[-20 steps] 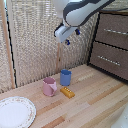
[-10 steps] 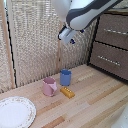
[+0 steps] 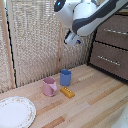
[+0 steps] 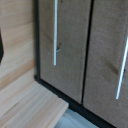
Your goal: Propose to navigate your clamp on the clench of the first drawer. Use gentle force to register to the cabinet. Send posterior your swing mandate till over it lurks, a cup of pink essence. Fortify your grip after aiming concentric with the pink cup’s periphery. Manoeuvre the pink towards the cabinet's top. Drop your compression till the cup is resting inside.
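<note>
My gripper (image 3: 73,40) hangs from the white arm high above the table, left of the dark brown cabinet (image 3: 102,48) in the exterior view, and holds nothing. The first drawer (image 3: 114,22) has a slim silver handle (image 3: 116,31); the lower drawer's handle (image 3: 107,58) is below it. The pink cup (image 3: 49,86) stands on the table, well below the gripper, beside a blue cup (image 3: 65,77). The wrist view shows two brown drawer fronts with silver bars (image 4: 55,32) close ahead; I cannot tell which is which. A dark finger (image 4: 1,47) shows at that picture's edge.
A yellow block (image 3: 67,92) lies in front of the two cups. A white plate (image 3: 15,112) sits at the exterior view's near left. A reed screen (image 3: 35,40) backs the wooden table (image 3: 95,100).
The gripper has moved a little toward the exterior view's right, nearer the cabinet. The cups, block and plate have not moved.
</note>
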